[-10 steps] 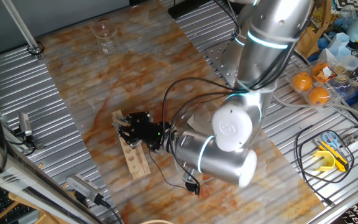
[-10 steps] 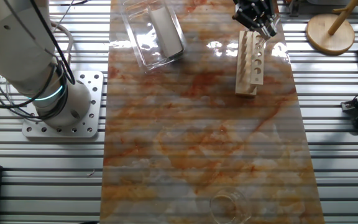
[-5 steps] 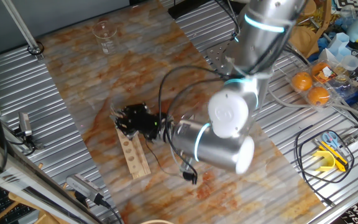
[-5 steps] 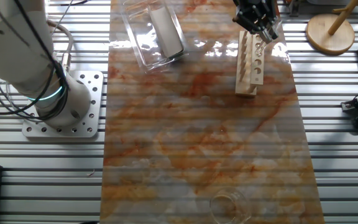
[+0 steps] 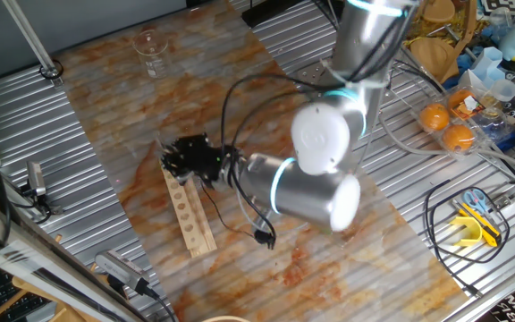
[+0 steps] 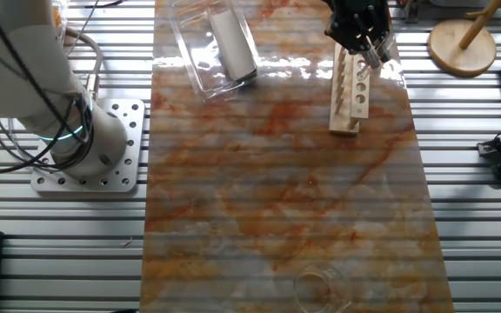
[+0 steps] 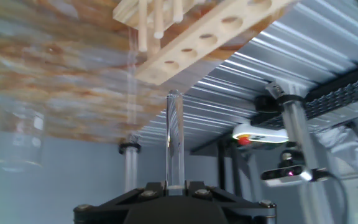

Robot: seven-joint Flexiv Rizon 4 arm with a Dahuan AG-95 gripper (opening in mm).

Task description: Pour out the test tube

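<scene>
Gripper (image 5: 184, 159) at centre-left of the frame, clenching the test tube (image 7: 174, 138) just above the wooden rack (image 5: 189, 213); arm (image 5: 304, 183) reaching low and nearly level across the marbled surface (image 6: 277, 191).

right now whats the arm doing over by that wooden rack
The gripper is shut on a clear test tube, holding it near the far end of the wooden rack. The tube is out of the rack's holes. The glass beaker stands well away across the table, so nothing has been poured yet.
</scene>
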